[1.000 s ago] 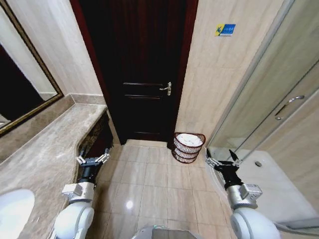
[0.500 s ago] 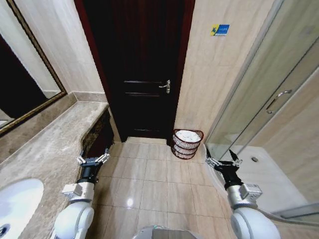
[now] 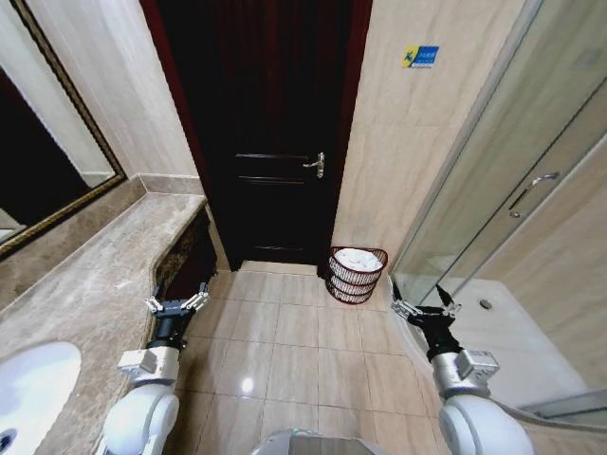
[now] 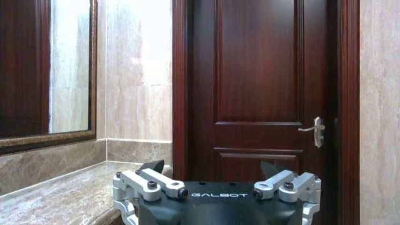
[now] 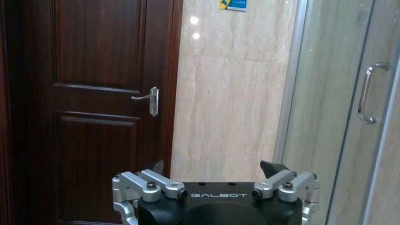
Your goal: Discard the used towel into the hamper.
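The hamper point(image 3: 358, 280), a small round dark wire basket, stands on the tiled floor against the wall, just right of the door. A white towel point(image 3: 358, 258) lies inside it, up near the rim. My left gripper point(image 3: 176, 304) hangs open and empty beside the counter's edge, well short of the hamper and to its left. In the left wrist view that left gripper point(image 4: 212, 166) faces the door. My right gripper point(image 3: 425, 308) is open and empty too, lower right of the hamper. In the right wrist view the right gripper point(image 5: 216, 166) points at the wall beside the door.
A dark wooden door point(image 3: 275, 142) stands shut straight ahead. A marble counter point(image 3: 95, 284) with a white sink point(image 3: 28, 398) runs along the left under a framed mirror point(image 3: 38, 171). A glass shower door point(image 3: 512, 199) closes off the right. Tiled floor point(image 3: 285, 351) lies open between.
The whole head view has shifted, so the camera moved: the hamper sits slightly higher and farther off, and the sink shows more. Both arms hold the same pose.
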